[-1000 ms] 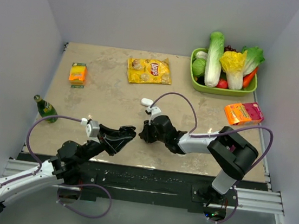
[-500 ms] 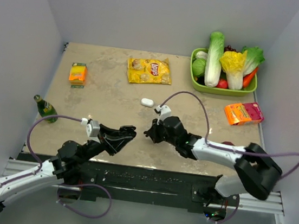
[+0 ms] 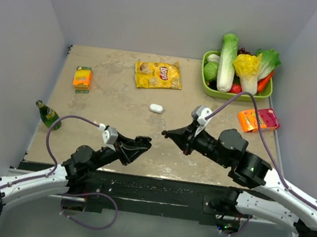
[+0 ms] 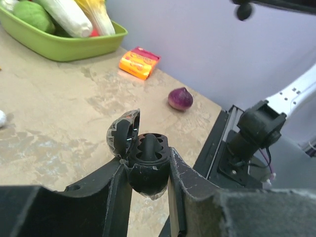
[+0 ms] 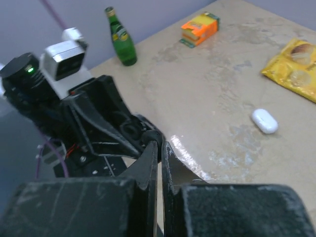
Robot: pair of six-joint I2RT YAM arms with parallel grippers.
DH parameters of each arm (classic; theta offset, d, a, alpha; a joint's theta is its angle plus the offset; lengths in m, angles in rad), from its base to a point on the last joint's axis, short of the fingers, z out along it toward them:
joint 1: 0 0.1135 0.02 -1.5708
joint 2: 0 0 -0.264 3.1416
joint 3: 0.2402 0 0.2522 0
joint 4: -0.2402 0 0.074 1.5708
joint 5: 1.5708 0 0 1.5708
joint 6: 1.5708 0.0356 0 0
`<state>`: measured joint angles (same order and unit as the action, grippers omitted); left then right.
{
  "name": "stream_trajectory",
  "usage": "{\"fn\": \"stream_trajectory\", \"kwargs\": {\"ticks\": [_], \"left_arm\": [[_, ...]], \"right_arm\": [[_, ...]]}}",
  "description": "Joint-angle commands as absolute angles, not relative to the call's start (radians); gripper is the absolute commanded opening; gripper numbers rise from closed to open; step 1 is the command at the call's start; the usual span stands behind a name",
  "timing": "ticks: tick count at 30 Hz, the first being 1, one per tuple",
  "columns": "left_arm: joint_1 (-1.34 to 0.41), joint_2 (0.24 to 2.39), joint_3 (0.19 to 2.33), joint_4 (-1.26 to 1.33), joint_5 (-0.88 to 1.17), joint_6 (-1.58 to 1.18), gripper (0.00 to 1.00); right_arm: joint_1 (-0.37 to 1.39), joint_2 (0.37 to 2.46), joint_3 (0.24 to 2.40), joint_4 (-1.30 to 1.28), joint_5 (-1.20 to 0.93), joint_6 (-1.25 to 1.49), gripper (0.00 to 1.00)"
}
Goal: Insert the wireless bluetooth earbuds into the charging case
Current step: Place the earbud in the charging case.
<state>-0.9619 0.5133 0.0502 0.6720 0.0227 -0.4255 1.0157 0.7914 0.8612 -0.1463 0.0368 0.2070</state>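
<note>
Beige mottled desk (image 3: pixel 121 91), grey walls.

Top view: white charging case (image 3: pixel 156 108) is lying mid-desk, untouched. Left gripper (image 3: pixel 141 146) and right gripper (image 3: pixel 167 134) are facing each other nearer the near edge.

Left wrist: left gripper is clamping a dark open-lidded case (image 4: pixel 148 165).

Right wrist: right gripper is showing fingers pressed to a slit. Small dark earbud discernible at the fingertips.

Judging both cases light, smooth and slippery, so pinch gently across the long sides.

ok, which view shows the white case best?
Right wrist: the white case lies whole and unblocked on the table, its pill shape clear. Top external shows the case too, but tiny. Left wrist has at most a white sliver at its left edge.
</note>
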Motion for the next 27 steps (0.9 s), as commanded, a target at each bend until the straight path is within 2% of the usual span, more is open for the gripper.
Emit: {"fn": "stream_trajectory", "kwargs": {"ticks": [1,4,10,15,27], "left_arm": [[-0.951,0.606,-0.009,0.867,0.182,-0.397,0.0],[-0.943,0.664,0.026,0.934,0.306,-0.402,0.0],[-0.911,0.721,0.031,1.051,0.458,-0.448,0.0],[-0.884,0.79,0.046,1.156,0.558,-0.498,0.0],[-0.882,0.9,0.069,1.275,0.614,-0.546,0.0]], "right_arm": [[1.147,0.813,0.933,-0.36,0.006,0.098,0.0],[1.201,0.801,0.937,-0.379,0.003,0.081,0.0],[1.226,0.77,0.945,-0.431,-0.07,0.032,0.0],[1.255,0.793,0.945,-0.463,-0.046,0.026,0.0],[1.279,0.808,0.931,-0.414,-0.002,0.035,0.0]]}}
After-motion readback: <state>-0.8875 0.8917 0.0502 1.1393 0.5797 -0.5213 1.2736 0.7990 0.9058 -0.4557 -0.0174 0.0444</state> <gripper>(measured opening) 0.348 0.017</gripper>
